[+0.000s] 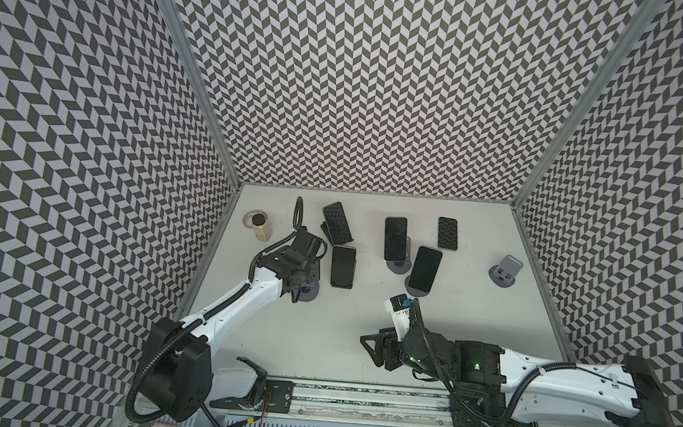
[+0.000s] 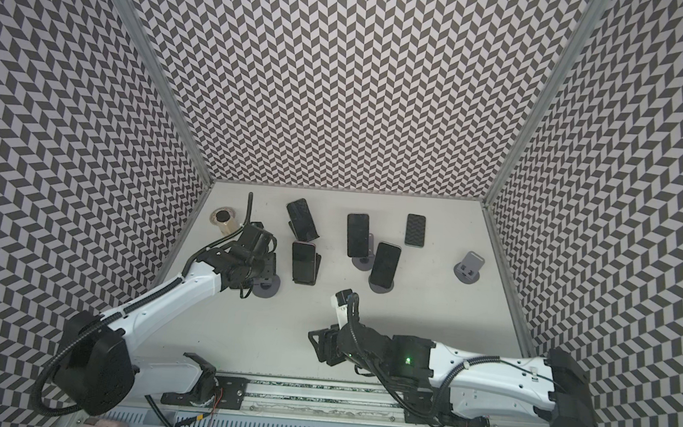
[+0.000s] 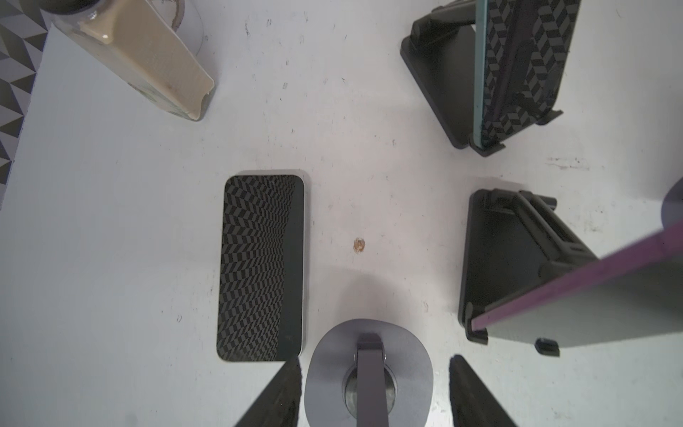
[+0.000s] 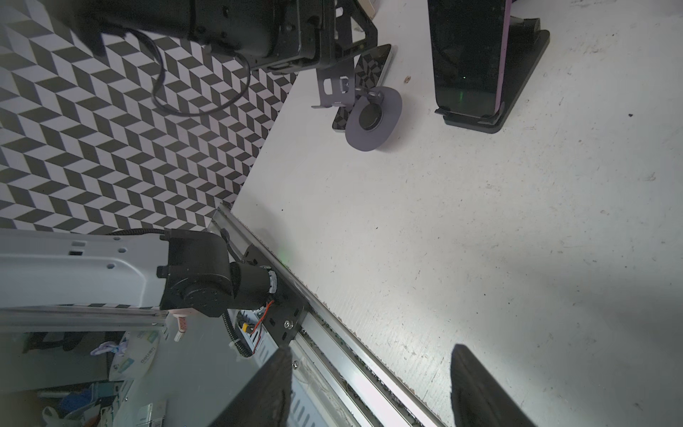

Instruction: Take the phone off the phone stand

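Phone flat, long axis along my reach beside grey stand | hidden under arm from above | left gripper, right gripper wide, empty

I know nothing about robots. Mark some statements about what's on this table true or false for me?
1. A flat phone lies on the table beside the round grey stand under the left hand. True.
2. The right hand is carrying a phone. False: nothing sits between its fingers.
3. The grey stand on the far right holds a phone. False: it is empty.
4. A bottle stands near the table's back left corner. True.
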